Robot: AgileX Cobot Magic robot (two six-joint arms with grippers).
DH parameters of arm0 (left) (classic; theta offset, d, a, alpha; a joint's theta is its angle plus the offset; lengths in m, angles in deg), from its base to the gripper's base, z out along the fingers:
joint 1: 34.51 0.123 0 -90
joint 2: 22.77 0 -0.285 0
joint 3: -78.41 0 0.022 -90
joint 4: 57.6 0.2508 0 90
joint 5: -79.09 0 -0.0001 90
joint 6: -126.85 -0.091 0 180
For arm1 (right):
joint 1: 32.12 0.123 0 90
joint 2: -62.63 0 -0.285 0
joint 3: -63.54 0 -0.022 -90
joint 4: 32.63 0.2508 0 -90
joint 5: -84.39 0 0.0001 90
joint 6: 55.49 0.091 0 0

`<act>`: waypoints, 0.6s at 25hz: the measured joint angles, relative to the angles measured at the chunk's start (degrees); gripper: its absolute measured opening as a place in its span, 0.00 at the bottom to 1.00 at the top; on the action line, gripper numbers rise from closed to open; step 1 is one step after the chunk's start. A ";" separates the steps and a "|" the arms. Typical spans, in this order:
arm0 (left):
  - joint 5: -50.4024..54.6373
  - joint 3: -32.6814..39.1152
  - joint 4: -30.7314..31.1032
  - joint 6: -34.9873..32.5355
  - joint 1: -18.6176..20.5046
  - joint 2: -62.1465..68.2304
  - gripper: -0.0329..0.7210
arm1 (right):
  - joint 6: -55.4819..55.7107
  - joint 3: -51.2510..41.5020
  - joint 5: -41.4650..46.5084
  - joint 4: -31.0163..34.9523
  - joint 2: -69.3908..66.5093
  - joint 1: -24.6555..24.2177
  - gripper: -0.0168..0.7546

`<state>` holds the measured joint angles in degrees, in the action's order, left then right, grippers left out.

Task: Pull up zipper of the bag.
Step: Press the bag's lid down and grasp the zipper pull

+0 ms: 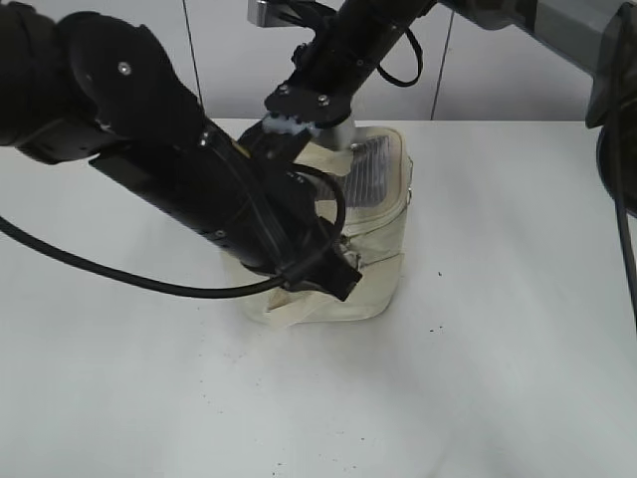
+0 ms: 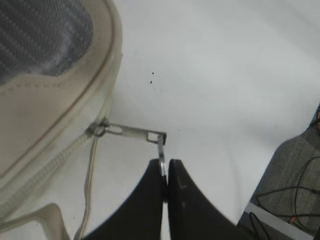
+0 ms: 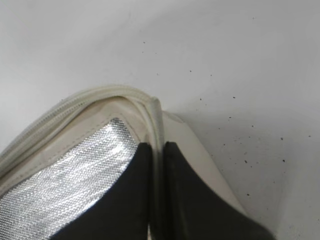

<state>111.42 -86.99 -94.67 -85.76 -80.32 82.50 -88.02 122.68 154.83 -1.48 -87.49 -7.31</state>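
While left jaws (image 2: 164,172) clamp zipper (image 2: 131,132) pull, right jaws (image 3: 157,165) pinch bag (image 1: 383,224) rim, bag's inside unseen

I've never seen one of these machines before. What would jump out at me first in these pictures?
Two black arms crowd over a small cream bag standing mid-table. The left gripper is shut on the thin silver pull of the zipper, which sticks out sideways from the bag's corner. The right gripper pinches the bag's rim at the far side, beside a shiny grey ribbed panel.
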 joint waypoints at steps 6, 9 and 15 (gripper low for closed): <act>4.36 0.00 12.44 10.88 1.32 -1.28 0.04 | 0.62 0.00 0.00 -0.25 0.00 0.00 0.06; 4.77 0.00 14.91 12.55 1.37 -2.74 0.04 | 0.77 0.20 0.00 -0.74 0.00 0.00 0.06; 6.60 0.00 24.87 22.45 1.37 -3.17 0.04 | 0.96 0.30 0.00 -1.23 0.00 0.00 0.05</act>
<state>118.02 -86.99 -69.80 -63.31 -78.94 79.33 -87.06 122.99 154.83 -2.71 -87.49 -7.31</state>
